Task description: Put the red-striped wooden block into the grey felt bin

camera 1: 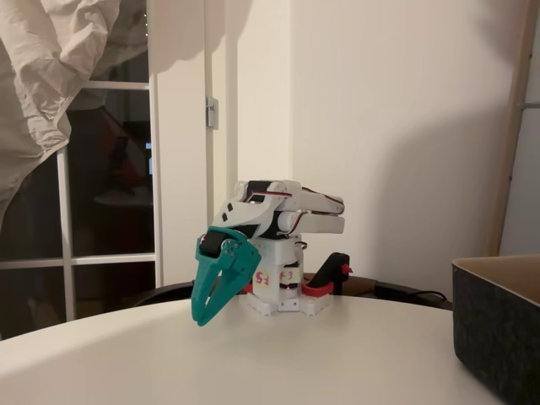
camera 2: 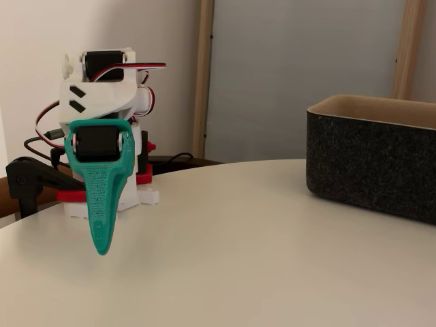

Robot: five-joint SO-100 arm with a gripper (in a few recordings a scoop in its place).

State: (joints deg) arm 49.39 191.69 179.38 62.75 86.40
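My teal gripper (camera 1: pixel 201 317) hangs down from the folded white arm (camera 1: pixel 278 215), its tips well above the table and pressed together with nothing between them. In a fixed view the gripper (camera 2: pixel 101 249) appears edge-on as one narrow blade pointing down. The grey felt bin (camera 1: pixel 498 337) stands at the right edge of the table, dark outside and tan inside, far from the gripper. In a fixed view the bin (camera 2: pixel 371 163) stands at the right, its inside floor hidden by the wall. The red-striped wooden block is out of view.
The arm's base (camera 1: pixel 283 299) sits at the back of the round white table (camera 1: pixel 253 363), beside a black clamp (camera 1: pixel 335 272). The clamp (camera 2: pixel 24 184) and cables lie at the left. A glass door (camera 1: pixel 101 211) and wall stand behind.
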